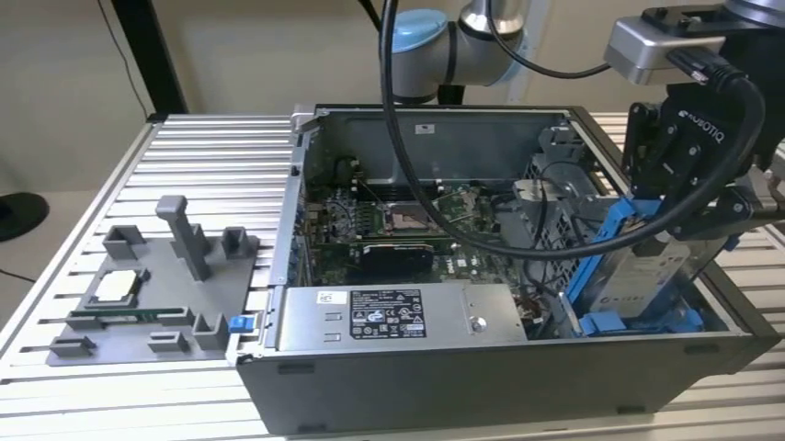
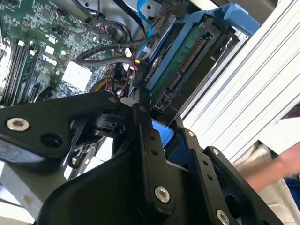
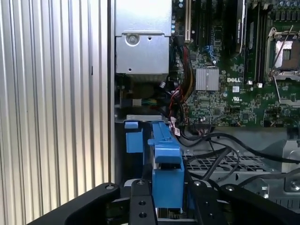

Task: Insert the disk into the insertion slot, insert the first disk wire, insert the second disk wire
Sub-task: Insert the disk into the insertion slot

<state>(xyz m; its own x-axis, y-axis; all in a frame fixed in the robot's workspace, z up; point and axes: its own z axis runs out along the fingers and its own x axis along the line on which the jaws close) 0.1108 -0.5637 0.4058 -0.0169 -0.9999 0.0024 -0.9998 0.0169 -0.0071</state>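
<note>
At the case's (image 1: 491, 377) end on the exterior view's right, your gripper (image 1: 685, 230) was clamped on the disk (image 1: 631, 283). Disk stood tilted, its lower end down at the insertion slot (image 1: 609, 322), not seated.

Lettered in white down the gripper (image 1: 687, 219) body; printed too small to read on the disk (image 1: 641, 274) label beneath it and the power-supply box (image 1: 405, 317) label well aside.

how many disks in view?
1. The blue-framed disk stands tilted at the end of the case on the exterior view's right. Its lower end is at the slot, and the gripper is shut on it. More could be hidden inside the case.
</note>
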